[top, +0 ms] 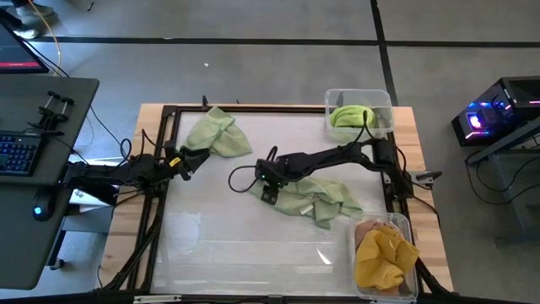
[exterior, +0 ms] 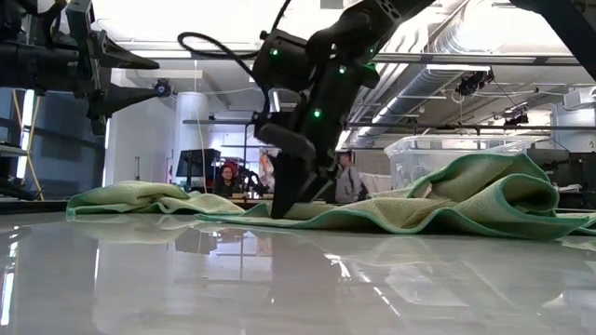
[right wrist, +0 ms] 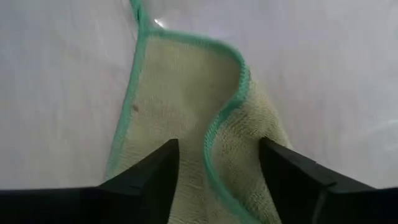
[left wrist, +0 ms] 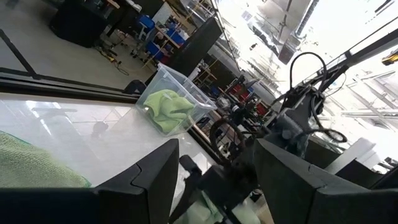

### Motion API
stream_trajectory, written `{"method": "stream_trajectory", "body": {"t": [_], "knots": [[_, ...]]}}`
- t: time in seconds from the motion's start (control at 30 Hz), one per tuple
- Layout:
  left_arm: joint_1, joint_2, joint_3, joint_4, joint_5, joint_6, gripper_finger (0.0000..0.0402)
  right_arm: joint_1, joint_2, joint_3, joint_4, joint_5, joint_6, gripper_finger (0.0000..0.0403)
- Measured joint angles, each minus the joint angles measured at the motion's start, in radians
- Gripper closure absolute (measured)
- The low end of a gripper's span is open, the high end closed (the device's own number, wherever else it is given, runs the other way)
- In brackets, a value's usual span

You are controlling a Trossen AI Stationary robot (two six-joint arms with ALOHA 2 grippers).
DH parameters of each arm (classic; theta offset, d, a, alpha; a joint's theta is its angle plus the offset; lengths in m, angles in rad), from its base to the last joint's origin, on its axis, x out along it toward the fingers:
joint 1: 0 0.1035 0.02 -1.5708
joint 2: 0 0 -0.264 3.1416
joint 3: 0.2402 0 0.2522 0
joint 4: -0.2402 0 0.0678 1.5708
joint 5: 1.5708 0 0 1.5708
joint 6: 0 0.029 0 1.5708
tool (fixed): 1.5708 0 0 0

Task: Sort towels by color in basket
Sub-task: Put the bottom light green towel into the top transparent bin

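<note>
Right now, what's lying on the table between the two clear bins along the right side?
In the high view, the bin of bright green towels and the bin of mustard towels have the right arm and a pale green towel's edge between them.

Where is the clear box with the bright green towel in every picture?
High view: the clear box sits at the table's far right corner, bright green towel inside.
Low view: right of centre, behind the pale green towel, contents hidden.
Left wrist view: middle, on the table edge.
Right wrist view: not in it.
Shared landmark: the pale green towel.

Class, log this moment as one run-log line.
right gripper: open, down over pale green towel mid-table | left gripper: open, beside second towel | bins: bright green towel; yellow towel
</note>
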Motion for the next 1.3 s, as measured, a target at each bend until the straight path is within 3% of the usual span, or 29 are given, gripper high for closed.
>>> {"method": "stream_trajectory", "body": {"t": [0.2,0.3,0.37,0.57,0.67,0.8,1.1,1.3], "knots": [[0.000,0.000,0.000,-0.001,0.001,0.000,0.0207,0.009,0.008,0.017,-0.015,0.034,0.088,0.0305],[0.000,0.000,0.000,-0.001,0.001,0.000,0.0207,0.009,0.003,0.054,-0.045,0.028,0.083,0.0371],[0.000,0.000,0.000,-0.002,0.000,-0.002,0.0207,0.009,-0.009,0.090,-0.091,0.028,0.046,0.0394],[0.000,0.000,0.000,-0.003,0.001,-0.002,0.0207,0.006,-0.017,0.247,-0.337,0.221,-0.009,0.0390],[0.000,0.000,0.000,-0.002,0.001,-0.001,0.0207,-0.001,-0.018,0.308,-0.363,0.247,-0.007,0.0399],[0.000,0.000,0.000,-0.003,0.009,-0.001,0.0207,0.005,-0.018,0.326,-0.268,0.111,-0.013,0.0393],[0.000,0.000,0.000,-0.003,0.009,-0.001,0.0207,0.047,-0.018,0.106,0.080,-0.026,0.068,0.0392],[0.000,0.000,0.000,-0.003,0.009,0.000,0.0207,0.074,-0.018,0.016,0.182,-0.158,0.050,0.0389]]}}
